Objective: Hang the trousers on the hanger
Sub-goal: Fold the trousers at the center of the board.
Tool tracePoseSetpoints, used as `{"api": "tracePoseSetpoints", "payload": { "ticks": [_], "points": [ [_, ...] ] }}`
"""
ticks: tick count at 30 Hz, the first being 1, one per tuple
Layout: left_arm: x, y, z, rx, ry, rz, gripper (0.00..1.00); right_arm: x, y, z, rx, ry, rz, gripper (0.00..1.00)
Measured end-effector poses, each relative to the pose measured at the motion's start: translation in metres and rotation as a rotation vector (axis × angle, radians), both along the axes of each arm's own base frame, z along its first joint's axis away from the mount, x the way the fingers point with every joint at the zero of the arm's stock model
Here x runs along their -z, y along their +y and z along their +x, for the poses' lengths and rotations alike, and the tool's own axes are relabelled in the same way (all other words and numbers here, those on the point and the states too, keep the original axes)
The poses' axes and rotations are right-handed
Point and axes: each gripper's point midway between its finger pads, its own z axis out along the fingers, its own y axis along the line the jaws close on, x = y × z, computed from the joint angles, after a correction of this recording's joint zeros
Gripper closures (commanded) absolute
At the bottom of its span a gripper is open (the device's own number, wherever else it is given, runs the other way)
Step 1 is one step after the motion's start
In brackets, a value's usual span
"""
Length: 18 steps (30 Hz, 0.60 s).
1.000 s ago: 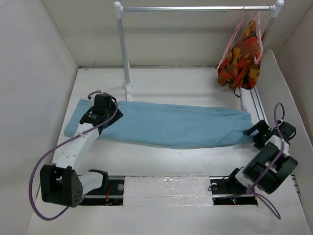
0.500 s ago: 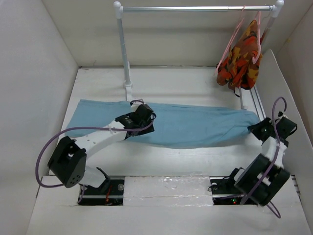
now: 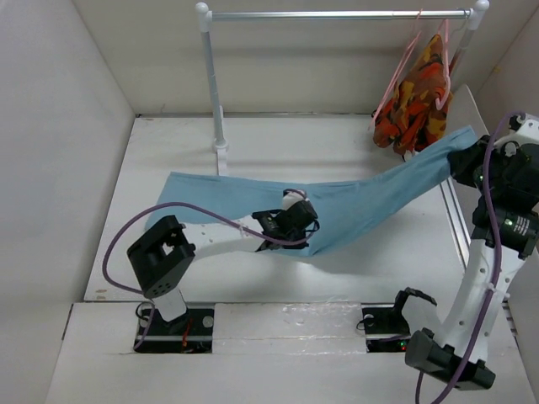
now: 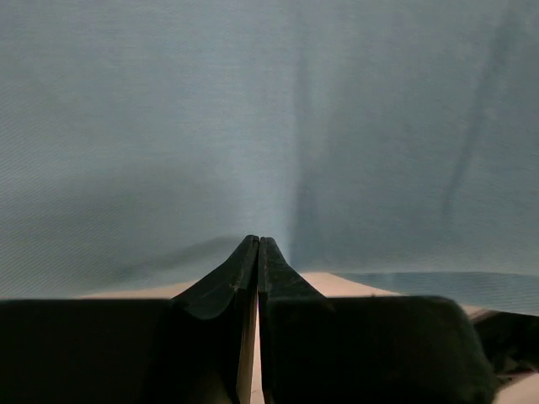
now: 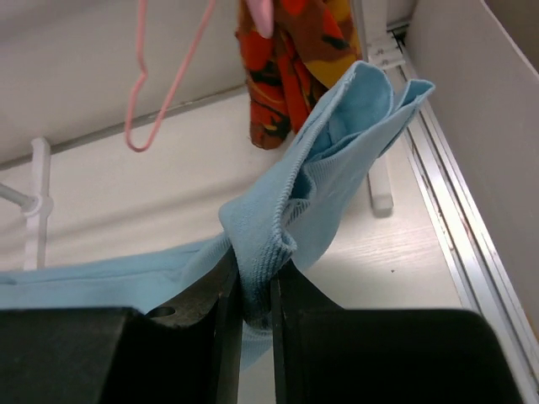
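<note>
Sky-blue trousers (image 3: 362, 206) sagged from the right gripper (image 5: 253, 295), which pinched one raised end; the left gripper (image 4: 258, 252) sat closed at their near edge.

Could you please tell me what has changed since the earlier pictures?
The left gripper slid rightwards along the trousers to mid-length, jaws now shut. The right gripper closed on the trousers' right end and lifted it towards the rail. Their left end stayed on the table; the patterned garment hangs unchanged.
</note>
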Motion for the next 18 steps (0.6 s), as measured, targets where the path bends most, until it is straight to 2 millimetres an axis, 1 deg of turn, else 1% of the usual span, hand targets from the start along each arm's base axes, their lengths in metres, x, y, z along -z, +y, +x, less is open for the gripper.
{"api": "tracePoseSetpoints", "payload": {
  "ticks": [2, 3, 4, 10, 11, 13, 14, 16, 17, 18],
  "points": [
    [0.000, -0.024, -0.006, 0.045, 0.003, -0.026, 1.00, -0.017, 0.010, -0.007, -0.022, -0.027, -0.028, 1.00],
    [0.000, -0.027, -0.007, 0.049, 0.003, -0.030, 1.00, -0.022, 0.016, -0.010, -0.033, -0.034, -0.036, 1.00],
    [0.004, -0.045, -0.012, 0.080, 0.011, -0.047, 1.00, -0.026, 0.020, -0.014, -0.040, -0.036, -0.042, 1.00],
    [0.038, -0.100, -0.028, 0.158, 0.079, -0.065, 1.00, -0.054, 0.044, -0.028, -0.102, -0.042, -0.072, 1.00],
    [0.037, -0.113, -0.031, 0.174, 0.085, -0.078, 1.00, -0.059, 0.050, -0.029, -0.125, -0.052, -0.075, 1.00],
    [0.033, -0.133, -0.035, 0.200, 0.080, -0.098, 1.00, -0.067, 0.061, -0.029, -0.169, -0.077, -0.084, 1.00],
    [0.031, -0.138, -0.038, 0.210, 0.079, -0.104, 1.00, -0.070, 0.068, -0.028, -0.195, -0.086, -0.086, 1.00],
    [0.029, -0.137, -0.044, 0.220, 0.077, -0.101, 1.00, -0.074, 0.082, -0.026, -0.248, -0.096, -0.088, 1.00],
    [0.028, -0.130, -0.048, 0.223, 0.072, -0.093, 1.00, -0.076, 0.093, -0.025, -0.285, -0.099, -0.089, 1.00],
    [0.025, -0.119, -0.051, 0.219, 0.068, -0.078, 1.00, -0.079, 0.103, -0.024, -0.320, -0.104, -0.089, 1.00]
  ]
}}
